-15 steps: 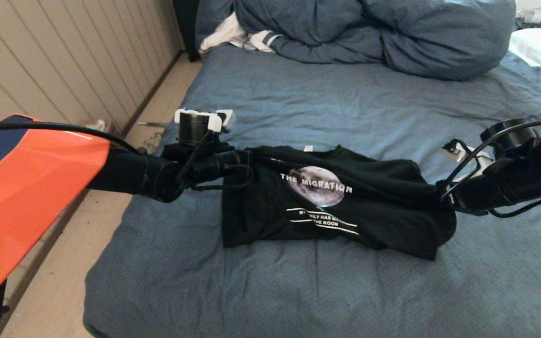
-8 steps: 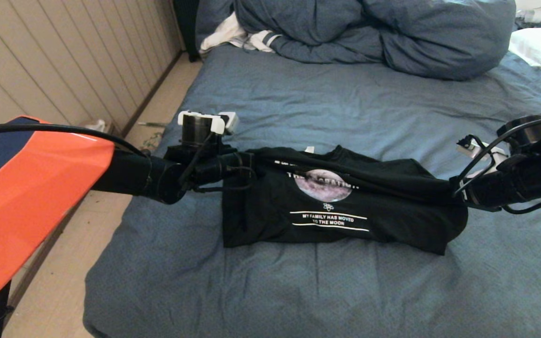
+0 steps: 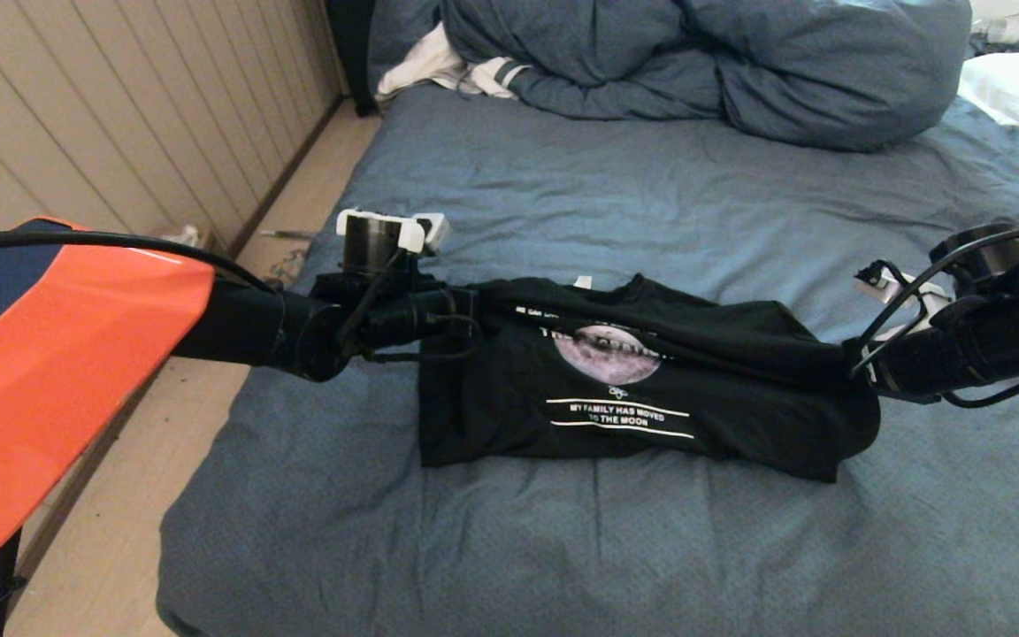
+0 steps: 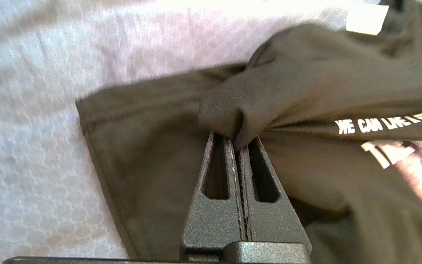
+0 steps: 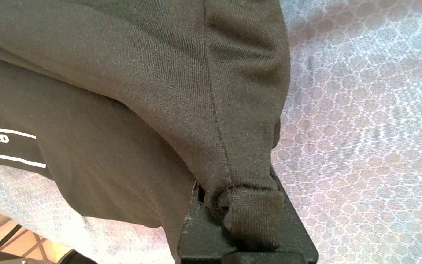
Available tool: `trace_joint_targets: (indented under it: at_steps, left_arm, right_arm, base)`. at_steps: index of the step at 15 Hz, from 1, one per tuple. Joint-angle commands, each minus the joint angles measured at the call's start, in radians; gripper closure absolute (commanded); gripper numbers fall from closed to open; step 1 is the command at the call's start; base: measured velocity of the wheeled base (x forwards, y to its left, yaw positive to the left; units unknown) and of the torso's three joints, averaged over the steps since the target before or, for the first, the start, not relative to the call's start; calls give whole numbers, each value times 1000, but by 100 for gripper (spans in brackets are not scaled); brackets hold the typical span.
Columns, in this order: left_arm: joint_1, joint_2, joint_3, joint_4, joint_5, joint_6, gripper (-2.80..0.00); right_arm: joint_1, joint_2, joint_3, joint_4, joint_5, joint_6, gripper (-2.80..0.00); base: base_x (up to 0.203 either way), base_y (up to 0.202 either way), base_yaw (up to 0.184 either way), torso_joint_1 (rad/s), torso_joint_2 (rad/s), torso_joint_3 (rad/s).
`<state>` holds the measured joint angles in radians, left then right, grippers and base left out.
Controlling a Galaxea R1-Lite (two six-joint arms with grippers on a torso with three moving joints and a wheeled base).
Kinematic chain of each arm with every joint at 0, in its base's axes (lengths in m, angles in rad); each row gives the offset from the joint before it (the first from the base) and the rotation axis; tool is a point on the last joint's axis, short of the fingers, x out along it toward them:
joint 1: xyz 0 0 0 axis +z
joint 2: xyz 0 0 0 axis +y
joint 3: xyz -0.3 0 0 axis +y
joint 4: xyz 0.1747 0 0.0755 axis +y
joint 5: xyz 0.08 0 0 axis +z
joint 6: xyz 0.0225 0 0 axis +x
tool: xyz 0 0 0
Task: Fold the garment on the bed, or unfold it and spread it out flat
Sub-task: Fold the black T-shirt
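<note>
Black shirt now lies stretched wider across the bed, its lower print lines uncovered (a second ago they were bunched); left claw and right claw each pinch a fold, spreading it.

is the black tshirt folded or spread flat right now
Folded: the garment is doubled over across the moon print, its top edge pinched by the left gripper and right gripper.
</note>
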<state>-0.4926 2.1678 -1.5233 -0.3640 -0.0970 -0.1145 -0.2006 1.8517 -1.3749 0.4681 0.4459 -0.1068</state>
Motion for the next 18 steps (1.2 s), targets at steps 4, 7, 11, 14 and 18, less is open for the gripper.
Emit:
trace_joint_targets:
  at_steps: [4, 7, 11, 14, 18]
  left_arm:
    - [9, -116, 2, 15, -2, -5, 0]
    - [17, -127, 24, 30, -6, -5, 0]
    - [17, -78, 9, 27, -7, -2, 0]
    - [23, -50, -6, 30, -22, 16, 0]
    - [45, 21, -61, 47, -22, 51, -280]
  right_arm:
    - [-2, -2, 2, 3, 5, -1, 0]
    - [0, -11, 5, 4, 5, -1, 0]
    - [-2, -22, 15, 1, 5, -1, 0]
    - [0, -15, 10, -4, 5, -1, 0]
    - [1, -11, 11, -5, 5, -4, 0]
  base:
    - [0, 0, 0, 0, 0, 0]
    - [0, 0, 0, 0, 0, 0]
    - [0, 0, 0, 0, 0, 0]
    - [0, 0, 0, 0, 0, 0]
    - [0, 0, 0, 0, 0, 0]
